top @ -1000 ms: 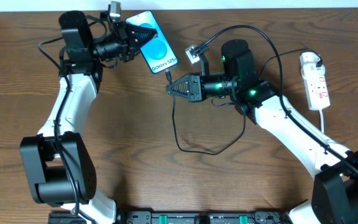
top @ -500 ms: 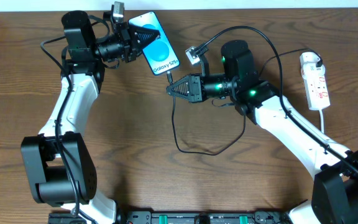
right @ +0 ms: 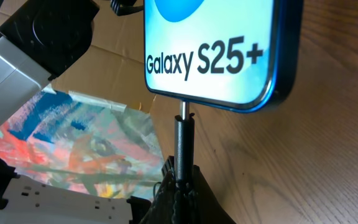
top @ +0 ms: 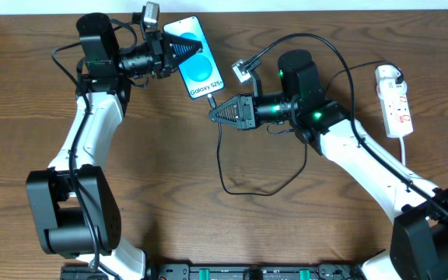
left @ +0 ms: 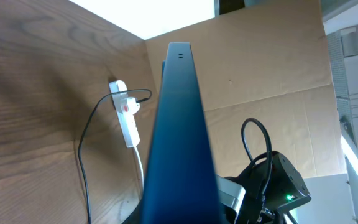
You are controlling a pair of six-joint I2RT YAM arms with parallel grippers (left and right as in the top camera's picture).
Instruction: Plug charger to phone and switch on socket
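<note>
Right hand [right: 178, 194] is clamped narrow on the charger [right: 183, 140], just behind the connector. The metal tip sticks out ahead of the fingers and meets the bottom edge of the phone [right: 210, 43]. A bit of bare metal is showing, so I'd call it at the port and not fully seated; can't tell the depth.

Left hand [top: 174, 52] grips the phone's top end, fingers closed across it.

Change over the last second: the phone has moved only slightly down toward the connector, while the right hand has barely moved. So the left arm is feeding the port onto the tip. Insertion is underway, not confirmed.

Phone orientation: screen up, long axis diagonal in the overhead view, top end upper left, port end lower right, pointing at the right hand. It sits near the back centre of the worktop [top: 169, 187]; it's lifted off, not resting. Connector axis looks roughly in line with it.

Cable loops down between the arms, then heads right toward the socket [top: 393, 101], well apart at the right edge. Switch not yet touched.
</note>
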